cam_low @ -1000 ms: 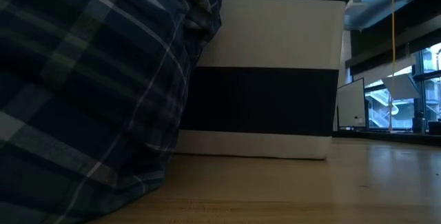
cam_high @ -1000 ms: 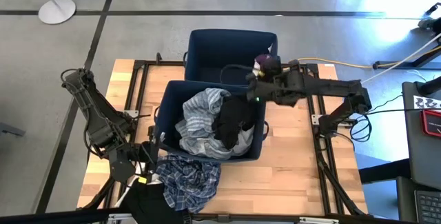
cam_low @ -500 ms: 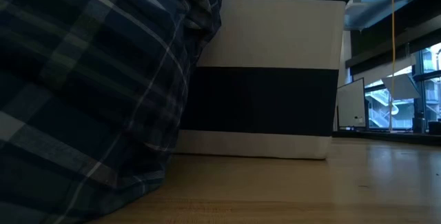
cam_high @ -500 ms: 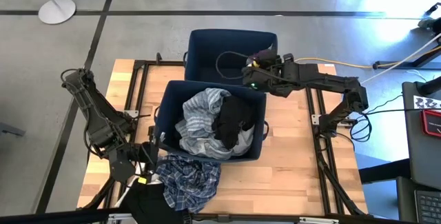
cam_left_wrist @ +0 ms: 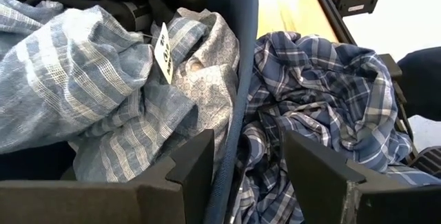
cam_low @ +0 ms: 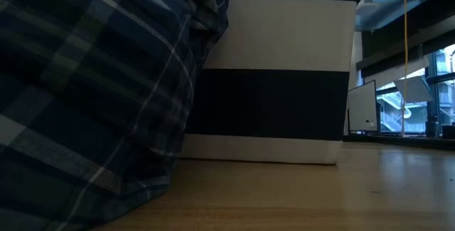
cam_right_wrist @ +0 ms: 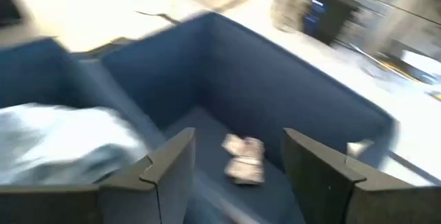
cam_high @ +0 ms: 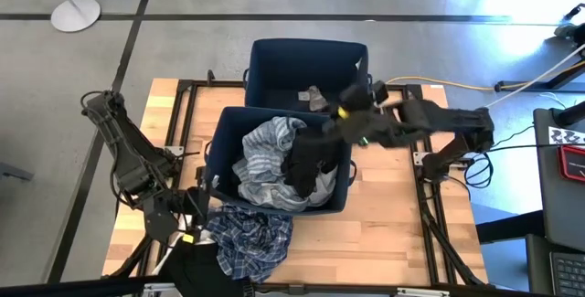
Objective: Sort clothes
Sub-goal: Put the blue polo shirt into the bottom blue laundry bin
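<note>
We see a small crumpled brown-grey garment (cam_high: pixel 313 97) lying alone on the floor of the far bin (cam_high: pixel 274 59). The near bin (cam_high: pixel 219 155), touching it, holds soft rumpled striped cloth (cam_high: pixel 263 155) and black cloth (cam_high: pixel 311 158); a plaid shirt (cam_high: pixel 251 233) lies outside it. Two navy bins. The right gripper (cam_high: pixel 340 114), jaws wide and empty, hovers at their shared rims; the left gripper (cam_left_wrist: pixel 241 162), jaws wide, straddles the near bin's wall.

Robotics lab: concrete floor (cam_high: pixel 274 5), cables (cam_high: pixel 526 78), framed wooden table (cam_high: pixel 384 215)
</note>
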`<state>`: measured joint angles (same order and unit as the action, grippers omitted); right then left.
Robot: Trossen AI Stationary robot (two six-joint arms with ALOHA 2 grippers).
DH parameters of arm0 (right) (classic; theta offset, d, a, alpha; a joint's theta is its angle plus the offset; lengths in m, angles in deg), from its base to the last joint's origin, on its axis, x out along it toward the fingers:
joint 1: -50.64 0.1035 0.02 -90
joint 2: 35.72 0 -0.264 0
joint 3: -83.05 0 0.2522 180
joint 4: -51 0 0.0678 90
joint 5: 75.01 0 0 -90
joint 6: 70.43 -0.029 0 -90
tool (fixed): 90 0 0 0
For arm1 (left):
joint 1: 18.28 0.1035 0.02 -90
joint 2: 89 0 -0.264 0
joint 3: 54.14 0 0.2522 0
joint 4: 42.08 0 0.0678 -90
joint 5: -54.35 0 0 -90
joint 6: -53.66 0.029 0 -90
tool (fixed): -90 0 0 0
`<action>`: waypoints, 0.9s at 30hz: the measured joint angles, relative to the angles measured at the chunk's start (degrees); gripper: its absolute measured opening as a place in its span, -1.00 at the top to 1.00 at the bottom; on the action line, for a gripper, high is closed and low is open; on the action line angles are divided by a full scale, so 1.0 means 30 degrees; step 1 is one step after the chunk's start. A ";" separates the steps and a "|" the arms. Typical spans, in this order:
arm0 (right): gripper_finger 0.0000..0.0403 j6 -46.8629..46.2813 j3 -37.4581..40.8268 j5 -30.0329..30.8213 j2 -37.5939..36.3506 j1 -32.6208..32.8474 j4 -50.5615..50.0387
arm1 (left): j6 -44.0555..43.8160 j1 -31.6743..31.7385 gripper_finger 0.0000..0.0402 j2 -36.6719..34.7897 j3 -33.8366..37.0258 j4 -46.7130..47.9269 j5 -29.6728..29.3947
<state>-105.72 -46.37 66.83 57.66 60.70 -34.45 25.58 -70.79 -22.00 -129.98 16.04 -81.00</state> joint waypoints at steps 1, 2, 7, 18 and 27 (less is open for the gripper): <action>-0.07 0.0239 -0.0138 0.0000 0.0000 0.0646 0.0175 | 0.0000 0.0000 0.18 -0.0091 0.0000 -0.0010 0.0003; -0.07 0.0369 -0.0196 -0.0013 0.0000 0.1308 0.0391 | 0.0000 0.0000 0.18 -0.0224 0.0000 -0.0022 0.0003; -0.07 0.0426 -0.0209 0.0000 0.0236 0.4500 0.0899 | 0.0000 0.0000 0.18 -0.1146 -0.0015 -0.0022 0.0003; -0.07 0.0341 -0.0194 0.0582 0.3255 0.9857 0.2781 | 0.3284 -0.0961 0.18 -0.2637 -0.0022 -0.5855 0.0112; -0.07 0.0374 -0.0194 0.1365 0.6285 1.2629 0.5819 | 0.3852 -0.2861 0.18 -0.0338 -0.0036 -0.7836 0.0277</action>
<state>-104.60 -46.96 70.92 76.51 98.59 -17.00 37.14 -79.38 -23.02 -130.09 -7.47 -80.17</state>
